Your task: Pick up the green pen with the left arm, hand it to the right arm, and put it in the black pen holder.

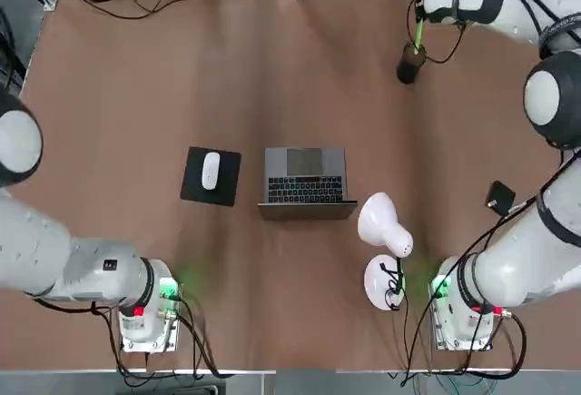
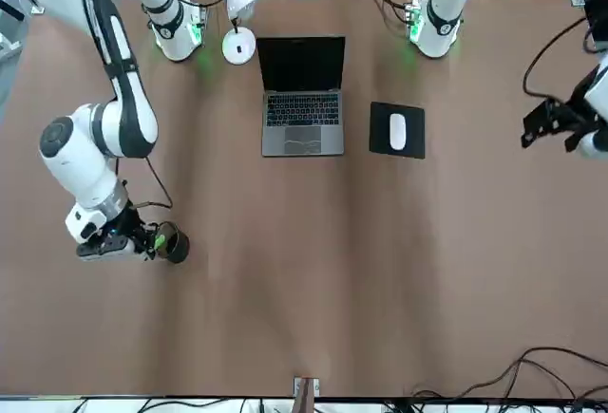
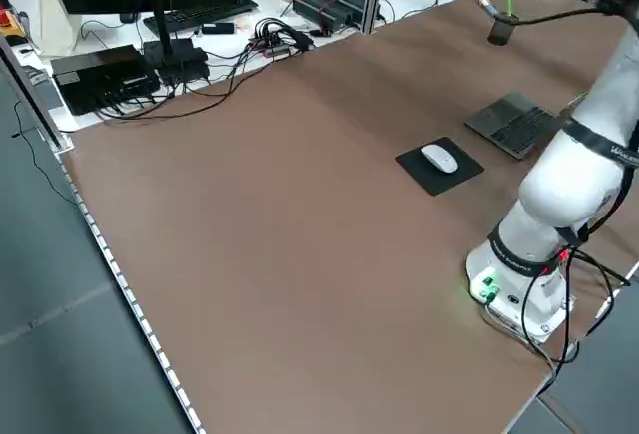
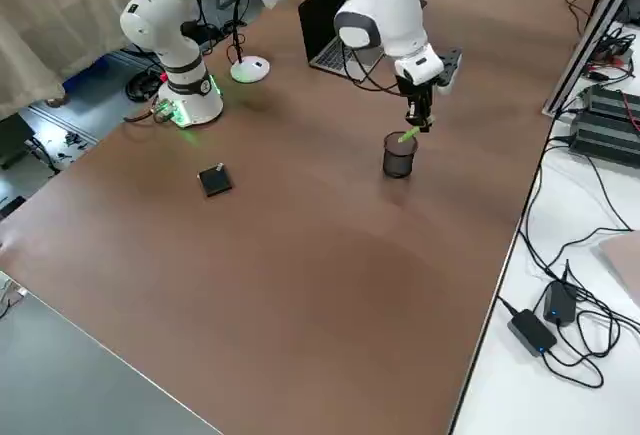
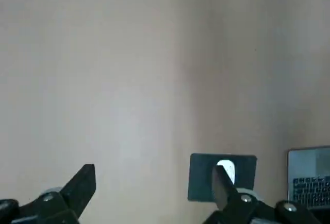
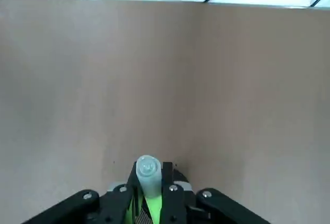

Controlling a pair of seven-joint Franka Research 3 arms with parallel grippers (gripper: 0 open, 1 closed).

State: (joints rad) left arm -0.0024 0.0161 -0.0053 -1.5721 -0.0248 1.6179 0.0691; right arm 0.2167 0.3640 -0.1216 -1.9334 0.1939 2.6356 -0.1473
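Overhead, right tool point(image 4: 414, 123) pinching green pen point(image 4: 408, 136), above black pen holder point(image 4: 398, 156)

We see the green pen point(image 1: 418, 35), a thin lime-green stick with a paler tip point(image 6: 147, 168), in the upper right of the top view. It stands tilted, its lower end at the rim of the black pen holder point(image 1: 410, 64). The holder is a small dark mesh cup point(image 4: 398, 155) standing upright on the worktop, directly below the pen.
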